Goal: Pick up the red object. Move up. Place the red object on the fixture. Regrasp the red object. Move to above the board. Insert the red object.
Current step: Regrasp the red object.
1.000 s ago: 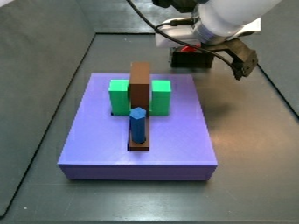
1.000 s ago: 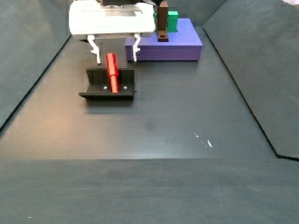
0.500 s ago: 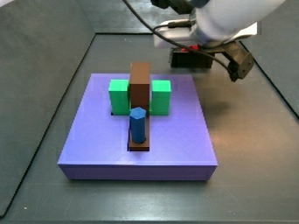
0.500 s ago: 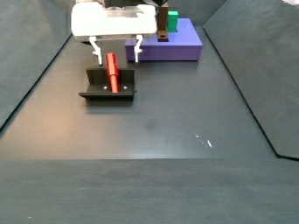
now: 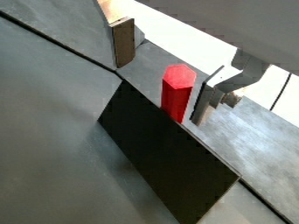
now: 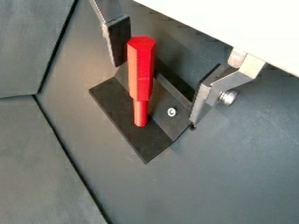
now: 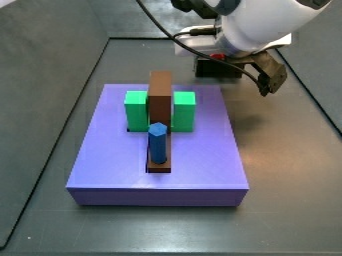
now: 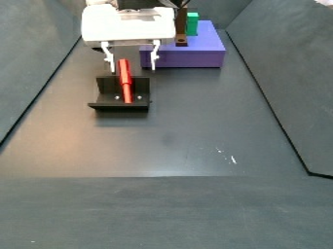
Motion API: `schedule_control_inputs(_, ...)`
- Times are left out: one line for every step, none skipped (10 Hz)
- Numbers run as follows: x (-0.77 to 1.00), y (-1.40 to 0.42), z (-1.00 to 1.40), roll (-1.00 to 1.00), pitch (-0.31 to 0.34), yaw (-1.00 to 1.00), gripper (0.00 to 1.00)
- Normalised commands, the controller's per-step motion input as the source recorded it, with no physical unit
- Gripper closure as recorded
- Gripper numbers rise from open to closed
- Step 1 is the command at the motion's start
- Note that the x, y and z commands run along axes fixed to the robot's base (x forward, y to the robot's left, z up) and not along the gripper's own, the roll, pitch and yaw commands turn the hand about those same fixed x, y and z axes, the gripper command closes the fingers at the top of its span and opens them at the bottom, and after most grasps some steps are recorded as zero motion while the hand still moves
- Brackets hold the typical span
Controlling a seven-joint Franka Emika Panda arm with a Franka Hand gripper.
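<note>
The dark counter [image 8: 169, 175] is seen in both side views, and on it the board [image 7: 160, 150], a flat lavender-purple slab, is set; in a side view it appears at the far end [image 8: 196, 53]. On the board 2 green blocks [image 7: 136, 110] are placed on either side of an upright brown bar [image 7: 160, 95], and a blue peg [image 7: 156, 143] is stood in front of that bar. The fixture [image 8: 120, 97], a small dark block, is placed on the counter just beside the board, and its dark base plate is shown in both wrist views [image 6: 146, 131]. The red object [image 8: 125, 80], a thin red peg, is stood upright on the fixture; in both wrist views it is seen resting on the fixture [image 6: 142, 74] [image 5: 177, 92]. The end effector [image 8: 130, 56] [image 7: 254, 72] is held just above the far end of the fixture, under the white wrist housing, and in a side view it is seen beyond the board. Its jaws are spread apart, 1 silver finger [image 6: 114, 39] being shown on each side of the red object, and no contact with the peg is visible.
</note>
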Motion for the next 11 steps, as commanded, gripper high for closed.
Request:
schedule_control_inputs(0.00,0.00,-0.10,0.09,0.000,0.00,0.00)
schedule_control_inputs(0.00,0.00,-0.12,0.11,0.000,0.00,0.00)
schedule_control_inputs(0.00,0.00,-0.13,0.11,0.000,0.00,0.00)
schedule_control_inputs(0.00,0.00,-0.10,0.12,0.000,0.00,0.00)
schedule_control_inputs(0.00,0.00,0.00,0.00,0.000,0.00,0.00)
schedule_control_inputs(0.00,0.00,0.00,0.00,0.000,0.00,1.00)
schedule_control_inputs(0.00,0.00,0.00,0.00,0.000,0.00,1.00)
schedule_control_inputs(0.00,0.00,0.00,0.00,0.000,0.00,1.00)
schedule_control_inputs(0.00,0.00,0.00,0.00,0.000,0.00,1.00)
schedule_control_inputs(0.00,0.00,0.00,0.00,0.000,0.00,1.00)
schedule_control_inputs(0.00,0.00,0.00,0.00,0.000,0.00,1.00)
